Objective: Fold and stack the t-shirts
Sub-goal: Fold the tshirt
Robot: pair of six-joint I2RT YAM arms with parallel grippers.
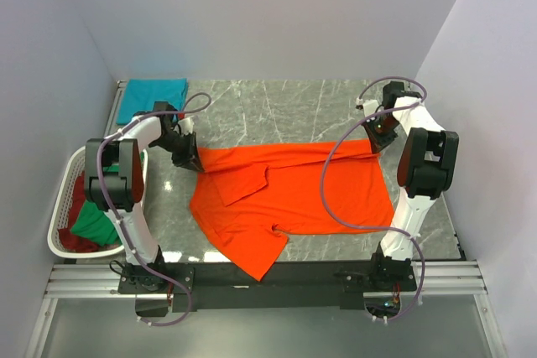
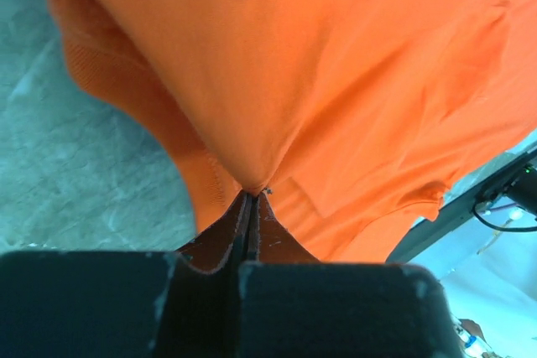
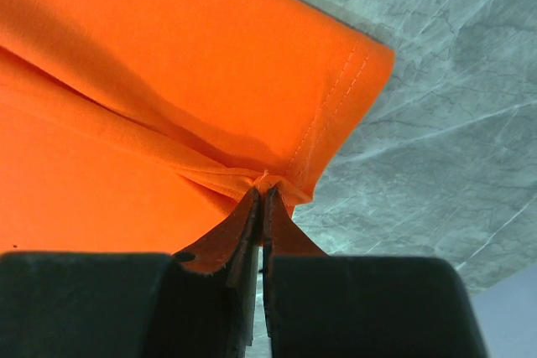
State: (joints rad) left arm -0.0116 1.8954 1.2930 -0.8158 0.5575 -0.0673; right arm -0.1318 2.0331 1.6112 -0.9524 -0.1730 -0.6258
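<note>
You've got both claws clenched on the orange t-shirt point(image 1: 294, 194) spread mid-frame on the table point(image 1: 252, 111): left gripper point(image 1: 198, 163) on its upper-left corner, right gripper point(image 1: 377, 146) on its upper-right, so the held edge runs left-right with the body below it.

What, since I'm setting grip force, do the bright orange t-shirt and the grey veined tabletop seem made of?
The bright orange t-shirt looks like soft matte knit cloth, probably cotton or a blend: it drapes, creases and shows a double-stitched hem. The grey veined tabletop looks like glossy marble, with white veins and faint reflections; real stone or printed laminate, cannot tell.
</note>
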